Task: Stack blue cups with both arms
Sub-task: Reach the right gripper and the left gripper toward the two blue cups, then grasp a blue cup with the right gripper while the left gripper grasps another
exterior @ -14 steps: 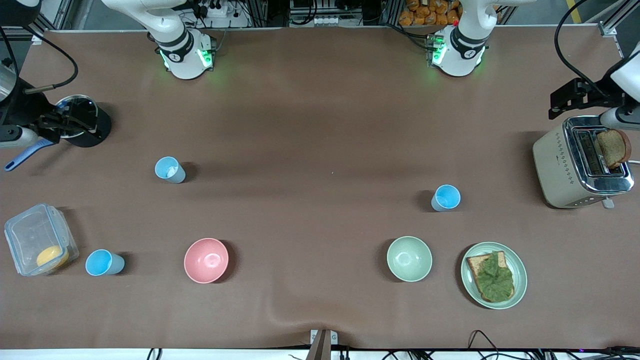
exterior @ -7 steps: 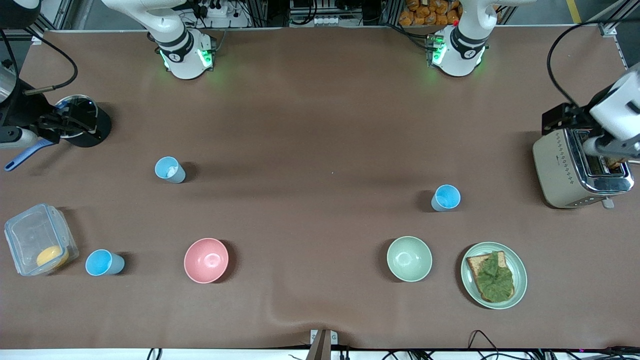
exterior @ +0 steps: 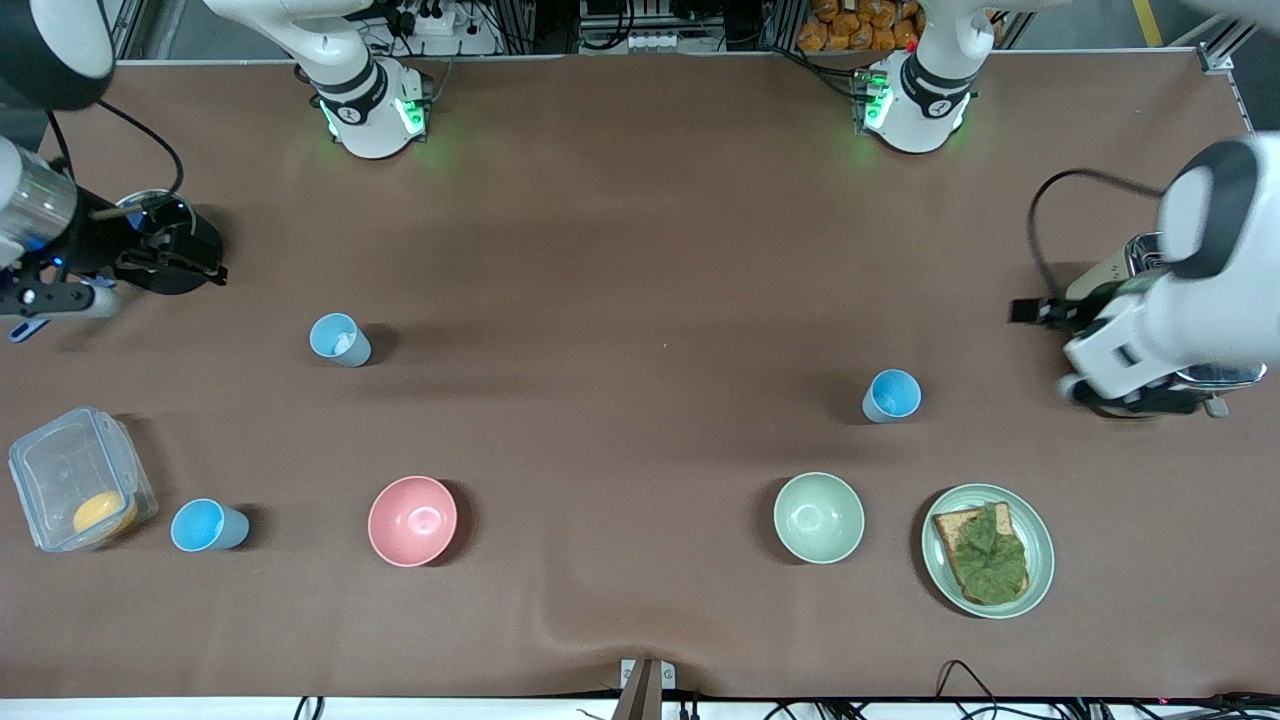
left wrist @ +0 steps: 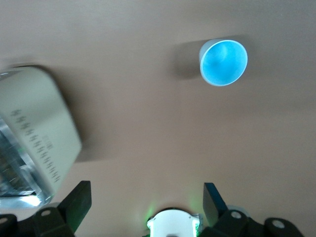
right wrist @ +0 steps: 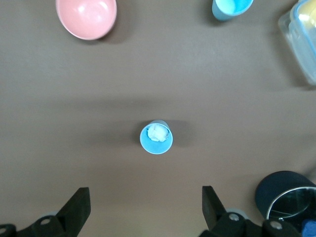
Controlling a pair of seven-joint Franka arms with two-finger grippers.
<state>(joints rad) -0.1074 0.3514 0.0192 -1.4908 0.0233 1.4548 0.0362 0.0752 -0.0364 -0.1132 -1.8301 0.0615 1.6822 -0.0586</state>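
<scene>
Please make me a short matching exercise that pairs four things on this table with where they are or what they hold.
Things:
1. pink bowl
2. green bowl
3. plate
4. clear box

Descriptions:
A. holds something yellow
B. carries toast topped with lettuce
C. beside the plate, toward the right arm's end
D. between two blue cups in the front view, nearer the camera than the cup with white inside

Pairs: 1-D, 2-C, 3-B, 4-A

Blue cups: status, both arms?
Left gripper open, empty, over the table by the toaster. Right gripper open, empty, beside the black pot. Three blue cups upright, apart, unstacked. Nothing blocking.
</scene>
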